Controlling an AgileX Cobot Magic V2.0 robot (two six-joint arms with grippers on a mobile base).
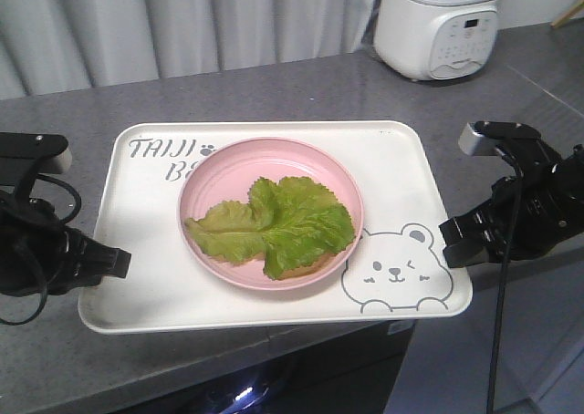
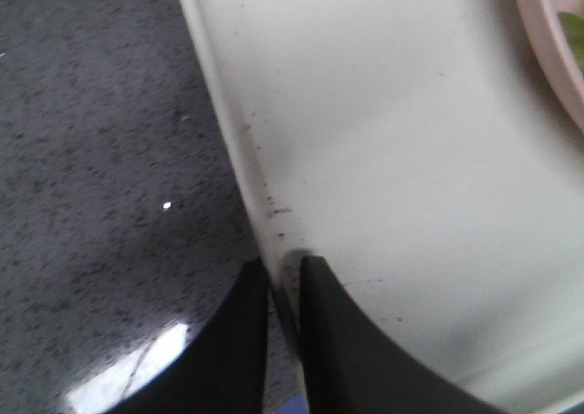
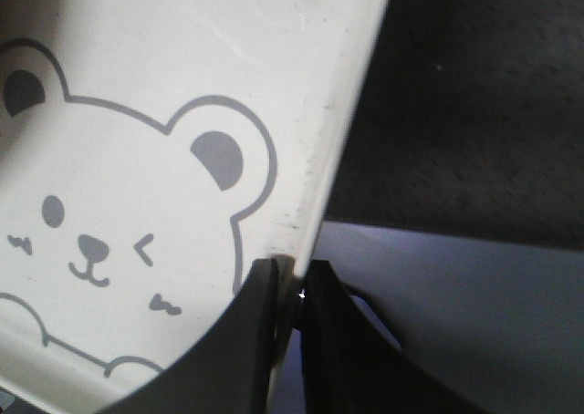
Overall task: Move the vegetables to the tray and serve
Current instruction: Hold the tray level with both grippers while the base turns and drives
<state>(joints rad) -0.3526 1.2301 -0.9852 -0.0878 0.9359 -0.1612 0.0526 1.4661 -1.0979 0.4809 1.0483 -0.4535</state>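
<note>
Bimanual grasp of the loaded tray. The left gripper [image 2: 285,268] and the right gripper [image 3: 290,277] are each closed narrowly on the raised rim of the tray [image 1: 137,241], one at either short side, with one jaw inside the rim and one outside it. The lettuce [image 1: 274,227] lies between the two grippers, inboard of both and well apart from either. It rests flat on a plate [image 1: 228,163] that stands near the tray's middle, so the leaves sit on the plate rather than directly on the tray floor. Progress, as judged: the transfer appears done and both grasps appear set; carrying and serving remain. The tray is already clear of the counter [image 1: 274,86]. Materials and shapes: the tray is a cream-white, smooth, semi-gloss rectangle with rounded corners, faintly speckled with dark marks along the rim just ahead of each gripper. A grey-line winking bear [image 3: 100,241] is printed just inside the right gripper, and grey lettering lies at the corner beyond the left one. The plate is round, pink, matte and shallow-lipped. The leaves are light green, crinkled at the edges and paler along the ribs. The counter is dark grey, speckled and slightly reflective.
</note>
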